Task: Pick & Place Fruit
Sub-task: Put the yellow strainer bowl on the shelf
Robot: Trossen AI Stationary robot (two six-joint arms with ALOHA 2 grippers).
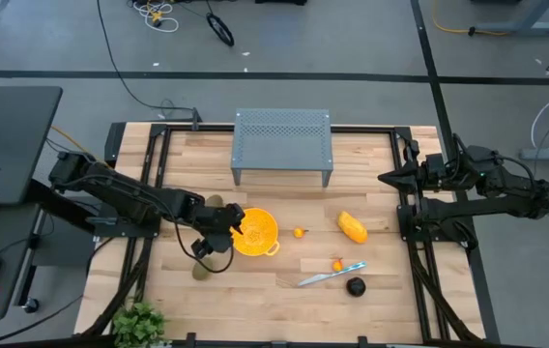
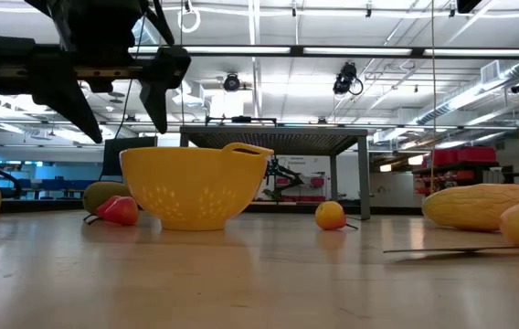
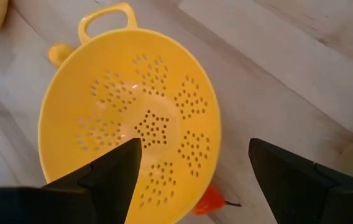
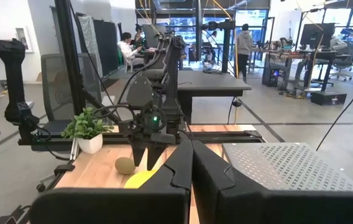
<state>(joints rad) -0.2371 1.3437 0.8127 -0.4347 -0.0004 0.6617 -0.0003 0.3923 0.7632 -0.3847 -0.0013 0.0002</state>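
The yellow perforated bowl (image 1: 258, 232) stands mid-table. My left gripper (image 3: 195, 168) hangs open above the bowl's left rim (image 2: 118, 100), touching nothing. One finger is over the bowl's inside, the other over bare table. A tiny red fruit (image 3: 210, 200) lies on the table against the bowl's outer wall, below the gripper (image 2: 119, 210). Olive-brown ovals (image 1: 215, 201) (image 1: 202, 269) lie left of the bowl. The yellow-orange oblong (image 1: 352, 228), tiny orange ones (image 1: 299, 232) (image 1: 337, 264) and a dark round one (image 1: 355, 286) lie to its right. My right gripper (image 4: 191, 163) is shut, raised at the table's right edge.
A grey perforated stand (image 1: 282, 145) sits at the table's far middle. A slim knife (image 1: 331, 275) lies near the front, between the tiny orange fruit and the dark one. A potted plant (image 1: 139, 324) is at the near left corner. People sit in the room beyond.
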